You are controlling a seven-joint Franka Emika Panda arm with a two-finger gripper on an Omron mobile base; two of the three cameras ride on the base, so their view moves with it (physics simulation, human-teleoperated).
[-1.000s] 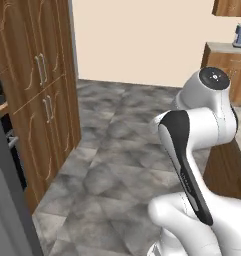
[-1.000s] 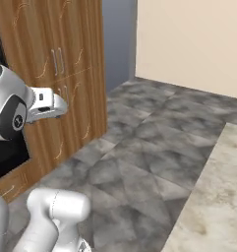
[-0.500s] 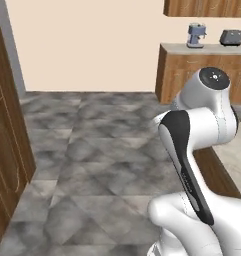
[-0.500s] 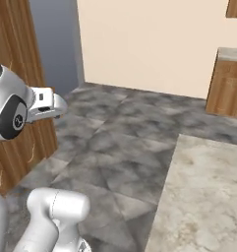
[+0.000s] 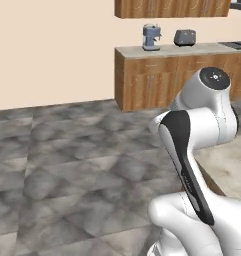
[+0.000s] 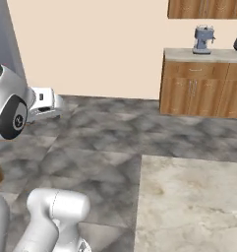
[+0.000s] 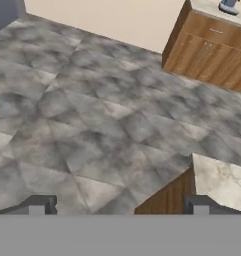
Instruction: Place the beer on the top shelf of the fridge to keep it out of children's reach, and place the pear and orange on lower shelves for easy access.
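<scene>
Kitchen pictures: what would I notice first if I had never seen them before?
First the big white robot arm with its dark stripe, low on the right in the left base view. Next, the grey stone-tile floor spreading wide. Then a blue-grey coffee machine on the wooden counter against the far wall.

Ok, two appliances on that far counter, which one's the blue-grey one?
The coffee machine, the taller of the two, standing left of the squat dark toaster on the wooden counter, nearer its end by the bare wall.

Grey marbled floor (image 5: 67, 165), brown wood cabinets (image 6: 198, 88), blue-grey coffee machine (image 5: 151, 37).
</scene>
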